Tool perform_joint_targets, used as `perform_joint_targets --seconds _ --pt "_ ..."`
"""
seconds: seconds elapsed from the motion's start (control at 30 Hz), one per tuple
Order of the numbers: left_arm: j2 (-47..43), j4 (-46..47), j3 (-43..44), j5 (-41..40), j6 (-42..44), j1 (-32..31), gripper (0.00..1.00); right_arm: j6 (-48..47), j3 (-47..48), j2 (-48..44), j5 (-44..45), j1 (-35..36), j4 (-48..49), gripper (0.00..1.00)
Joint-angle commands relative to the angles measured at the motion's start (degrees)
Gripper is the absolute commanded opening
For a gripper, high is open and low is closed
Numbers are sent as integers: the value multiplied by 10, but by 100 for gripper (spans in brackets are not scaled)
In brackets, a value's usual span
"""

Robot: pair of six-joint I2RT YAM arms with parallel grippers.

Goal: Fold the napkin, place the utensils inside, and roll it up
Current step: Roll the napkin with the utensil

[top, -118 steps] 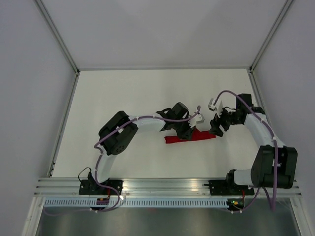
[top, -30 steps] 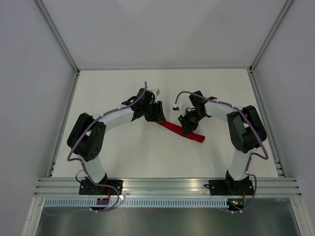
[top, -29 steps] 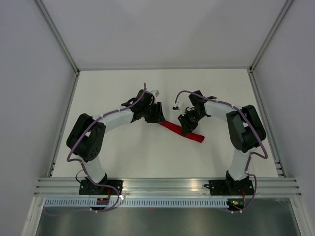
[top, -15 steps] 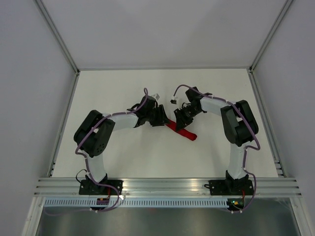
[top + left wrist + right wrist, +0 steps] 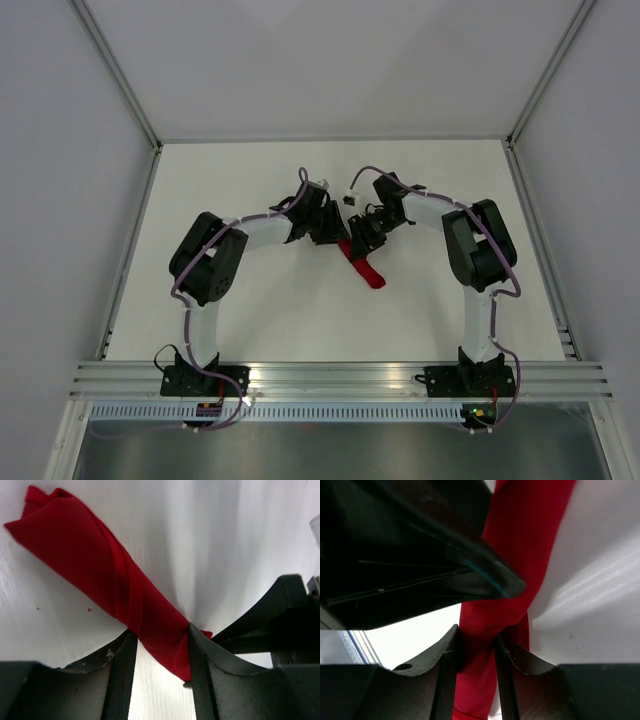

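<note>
Tightness matters: with your left fingers point(image 5: 119, 680) and right fingers point(image 5: 445, 680) both clamped on the 11 o'clock end of the rolled napkin point(image 5: 115, 580), hold it snug against the bench point(image 5: 225, 530).

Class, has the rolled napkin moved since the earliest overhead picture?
Yes. The napkin has turned from lying along the rail to pointing steeply toward it.

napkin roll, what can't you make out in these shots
Knife: seen in no view; if it is inside the napkin, the cloth hides it.
Napkin's far end: top view, covered by the left gripper and right gripper.
Right wrist view: a dark shape near the lens blocks the upper left; the napkin runs off top and bottom.
Right gripper's hold: cloth fills its gap; pinched or loose, unclear.
</note>
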Motion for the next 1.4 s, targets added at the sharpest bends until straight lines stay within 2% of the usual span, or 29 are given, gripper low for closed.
perform_joint_targets --seconds 0.0,0.13,0.4,0.73,1.03,1.37 --pt "22 -27 53 1 4 8 49 -10 6 41 31 12 14 40" --pt "42 -58 86 8 19 18 49 -4 27 45 23 12 6 41" --pt "92 -118 171 30 60 30 48 19 57 68 5 12 0 49" --pt "131 -180 263 40 82 40 48 35 78 68 6 12 -1 49" --pt "151 -198 282 39 88 41 47 39 73 47 22 7 -4 56" --pt "155 -202 285 38 88 43 47 61 75 14 35 -3 -1 56"
